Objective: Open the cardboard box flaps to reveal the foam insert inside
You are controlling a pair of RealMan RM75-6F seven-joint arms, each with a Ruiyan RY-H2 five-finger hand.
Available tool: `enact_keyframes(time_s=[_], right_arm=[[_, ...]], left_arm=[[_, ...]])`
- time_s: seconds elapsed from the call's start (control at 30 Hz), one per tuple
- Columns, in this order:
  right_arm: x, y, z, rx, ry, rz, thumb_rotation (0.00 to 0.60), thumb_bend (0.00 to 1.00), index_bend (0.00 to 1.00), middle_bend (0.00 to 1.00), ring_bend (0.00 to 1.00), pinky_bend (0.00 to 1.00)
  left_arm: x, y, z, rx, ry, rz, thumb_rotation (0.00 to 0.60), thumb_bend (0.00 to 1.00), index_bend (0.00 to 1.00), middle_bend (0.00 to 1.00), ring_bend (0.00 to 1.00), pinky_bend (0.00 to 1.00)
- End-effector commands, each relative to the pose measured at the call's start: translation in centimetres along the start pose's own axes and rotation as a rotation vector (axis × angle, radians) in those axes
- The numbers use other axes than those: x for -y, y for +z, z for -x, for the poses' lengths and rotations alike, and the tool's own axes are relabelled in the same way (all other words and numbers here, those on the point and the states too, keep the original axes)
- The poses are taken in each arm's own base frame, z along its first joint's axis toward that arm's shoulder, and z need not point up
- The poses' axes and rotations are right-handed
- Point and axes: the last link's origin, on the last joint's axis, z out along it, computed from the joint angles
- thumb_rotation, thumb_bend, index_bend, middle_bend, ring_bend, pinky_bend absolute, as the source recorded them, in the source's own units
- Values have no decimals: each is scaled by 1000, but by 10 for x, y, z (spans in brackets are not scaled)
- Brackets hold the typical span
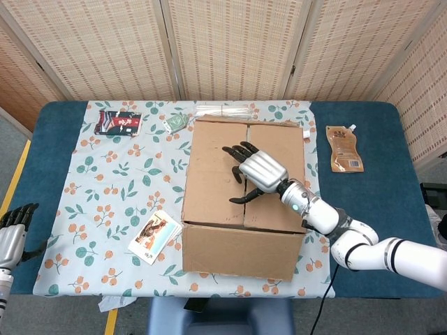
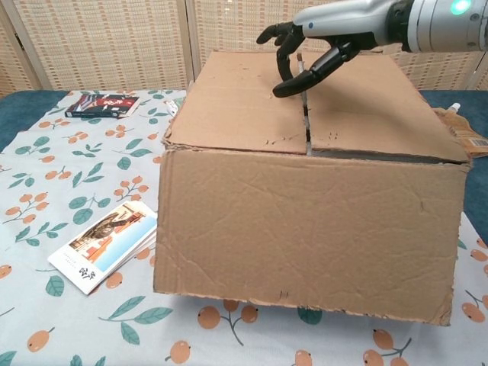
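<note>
The right hand hovers with fingers spread and curled, grasping nothing, over the centre seam of the single cardboard box, whose two top flaps lie closed on the floral-clothed surface; the foam insert is hidden. The opening step appears barely begun, and the next move likely calls for hooking fingertips under a flap edge at the seam. Left of the box lie one card packet and one dark packet, one pouch lies right of it, and the left hand idles far left, its grip unclear.
</note>
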Motion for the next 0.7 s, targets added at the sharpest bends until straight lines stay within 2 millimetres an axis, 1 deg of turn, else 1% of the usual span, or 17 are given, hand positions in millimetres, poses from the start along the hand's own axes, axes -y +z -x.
enact_keyframes(time_s=[0.03, 0.2, 0.33, 0.4, 0.47, 0.53, 0.7], right_arm=[[0, 2, 1, 2, 3, 1, 202, 255, 433, 0, 0, 0], [0, 4, 0, 4, 9, -1, 204, 254, 375, 0, 0, 0], [0, 4, 1, 23, 18, 0, 202, 254, 373, 0, 0, 0], [-1, 4, 1, 29, 5, -1, 200, 254, 401, 0, 0, 0], [-2, 4, 1, 29, -21, -2, 201, 255, 454, 0, 0, 0], [-4, 3, 2, 26, -59, -3, 202, 255, 478, 0, 0, 0], [-5, 2, 6, 49, -101, 3, 201, 253, 502, 0, 0, 0]], left_arm=[[1, 0, 0, 0, -3, 0, 600, 406, 0, 83, 34, 0], [1, 1, 0, 2, -5, 0, 600, 407, 0, 82, 33, 0], [1, 1, -1, 0, -7, 0, 600, 406, 0, 82, 31, 0], [1, 0, -1, -3, -9, 1, 600, 406, 0, 83, 31, 0], [2, -1, -1, -3, 0, 2, 600, 407, 0, 82, 31, 0], [2, -1, -1, -6, 18, 2, 600, 421, 0, 82, 31, 0], [1, -2, -2, -11, 9, 5, 600, 441, 0, 82, 25, 0]])
